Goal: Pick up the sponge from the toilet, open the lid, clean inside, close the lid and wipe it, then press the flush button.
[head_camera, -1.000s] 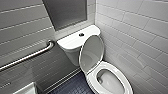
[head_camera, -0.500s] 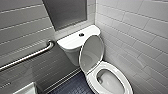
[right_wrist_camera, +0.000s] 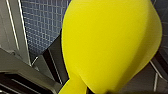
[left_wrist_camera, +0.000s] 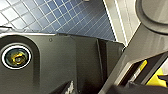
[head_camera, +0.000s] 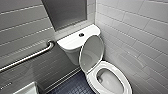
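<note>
Already the lid point(head_camera: 91, 53) leans open against the toilet point(head_camera: 73, 42), baring its bowl for cleaning; the right gripper point(right_wrist_camera: 82, 88) seems clamped on the sponge point(right_wrist_camera: 110, 45), fingers indistinct.

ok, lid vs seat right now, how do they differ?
Pose: the lid stands raised in front of the tank; the seat lies flat on the bowl. Shape: the lid is a solid oval; the seat is a ring, open in the middle. Both are glossy white.

The lid point(head_camera: 91, 53) stands raised at frame centre, leaving the toilet point(head_camera: 126, 83) bowl open from above. The tiled wall point(head_camera: 140, 37) crowds its right side, a grab bar point(head_camera: 27, 58) juts at left, and the floor point(head_camera: 72, 86) at lower centre gives passage.
</note>
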Available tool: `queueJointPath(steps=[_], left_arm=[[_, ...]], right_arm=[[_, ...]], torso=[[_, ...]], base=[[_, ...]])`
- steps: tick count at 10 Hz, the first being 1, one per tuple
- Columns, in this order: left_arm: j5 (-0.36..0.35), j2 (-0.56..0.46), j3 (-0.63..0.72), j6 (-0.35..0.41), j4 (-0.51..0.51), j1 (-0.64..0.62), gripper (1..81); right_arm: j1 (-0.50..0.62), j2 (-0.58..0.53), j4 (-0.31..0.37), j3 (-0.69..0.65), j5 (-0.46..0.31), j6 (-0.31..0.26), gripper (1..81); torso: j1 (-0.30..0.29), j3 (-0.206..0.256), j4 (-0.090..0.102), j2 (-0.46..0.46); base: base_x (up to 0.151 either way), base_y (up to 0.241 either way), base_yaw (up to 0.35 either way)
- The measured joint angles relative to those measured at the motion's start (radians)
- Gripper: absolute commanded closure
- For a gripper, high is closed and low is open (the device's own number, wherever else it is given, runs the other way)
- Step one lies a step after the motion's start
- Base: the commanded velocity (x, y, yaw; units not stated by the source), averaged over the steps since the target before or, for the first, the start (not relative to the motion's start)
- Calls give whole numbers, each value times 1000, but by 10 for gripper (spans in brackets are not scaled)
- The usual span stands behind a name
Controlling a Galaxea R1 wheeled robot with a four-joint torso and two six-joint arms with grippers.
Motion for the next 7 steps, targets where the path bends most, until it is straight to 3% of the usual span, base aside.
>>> queueJointPath(steps=[2,4,7], left_arm=[[-3,-26,44,-46,0,-77,10],[-3,-37,60,-91,0,-111,10],[0,-40,62,-103,0,-131,10]], right_arm=[[-2,8,0,-2,1,0,811],[0,8,-2,-3,2,0,811],[-1,16,-4,-5,1,0,811]], torso=[[-45,1,-1,72],[-83,23,-17,134],[-95,94,-33,153]], base=[[0,0,0],[0,0,0],[0,0,0]])
